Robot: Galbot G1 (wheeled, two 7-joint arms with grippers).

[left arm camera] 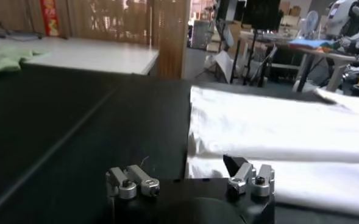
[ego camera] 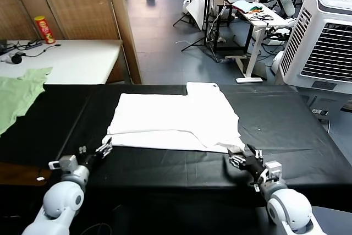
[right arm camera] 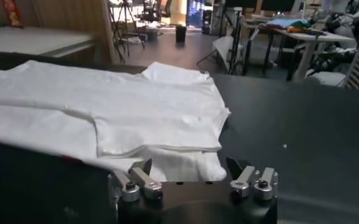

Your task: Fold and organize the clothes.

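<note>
right, the black table (ego camera: 181, 163) fills the view from edge to edge, and on its middle lies the white t-shirt (ego camera: 176, 119), spread flat and partly folded, one layer doubled over along the near side so a long fold edge runs across it, with a bit of the shirt sticking out at the far right corner. both arms are down at the near hem, one at each end. the left gripper (ego camera: 104, 148) sits at the shirt's near left corner, and in the left wrist view (left arm camera: 191, 181) its fingers stand wide apart with the cloth's edge lying just beyond the one fingertip (left arm camera: 235, 164) nearer the shirt; nothing is pinched between them, and whether that tip actually touches the hem cannot be told. over to the right gripper (ego camera: 240, 158), at the near right corner of the shirt: the right wrist view (right arm camera: 190, 175) shows it spread wide too, the folded white corner lying on the table just ahead of the gap between the fingers (right arm camera: 144, 176), not gripped. so the shirt lies just beyond both grippers, between them along its near edge. off to the far left a pale green garment (ego camera: 19, 94) drapes over the table's corner, well apart from the shirt, and behind it on a white side table (ego camera: 71, 59) stands a red and yellow can (ego camera: 44, 29).
</note>
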